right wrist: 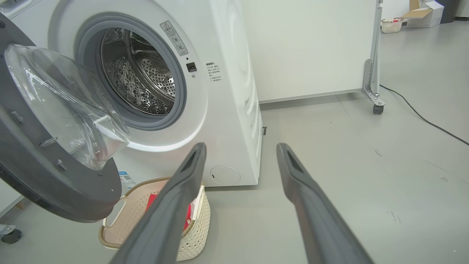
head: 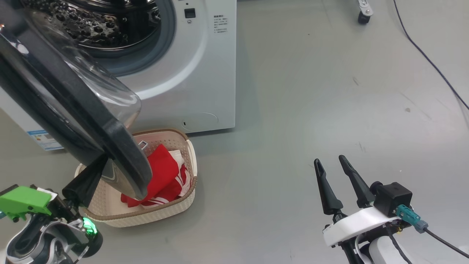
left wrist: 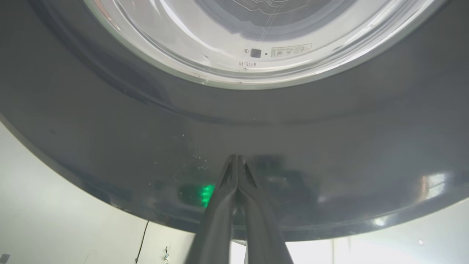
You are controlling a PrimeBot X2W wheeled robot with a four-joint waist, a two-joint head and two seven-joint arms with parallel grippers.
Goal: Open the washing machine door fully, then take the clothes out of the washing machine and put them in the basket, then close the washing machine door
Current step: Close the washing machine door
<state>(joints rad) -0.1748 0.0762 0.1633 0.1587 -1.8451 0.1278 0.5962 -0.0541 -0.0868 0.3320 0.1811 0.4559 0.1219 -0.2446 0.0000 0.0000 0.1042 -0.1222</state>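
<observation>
The washing machine door [head: 95, 128], a glossy black ring around a bulging clear glass bowl, stands open off the white washing machine [head: 205, 73]. It overhangs the cream basket [head: 193, 157], which holds the red, white-striped clothes [head: 165, 172]. The left hand [left wrist: 236, 161], fingers pressed together and empty, touches the door's outer face. The right hand [head: 329, 160] is spread wide above the floor, well apart.

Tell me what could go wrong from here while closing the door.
1. The shut left hand touches the glossy door with its tips alone; they may slide off the face.
2. The door's lower edge hangs close over the basket holding the red clothes; swinging it could clip the rim, though the gap is hard to judge.
</observation>
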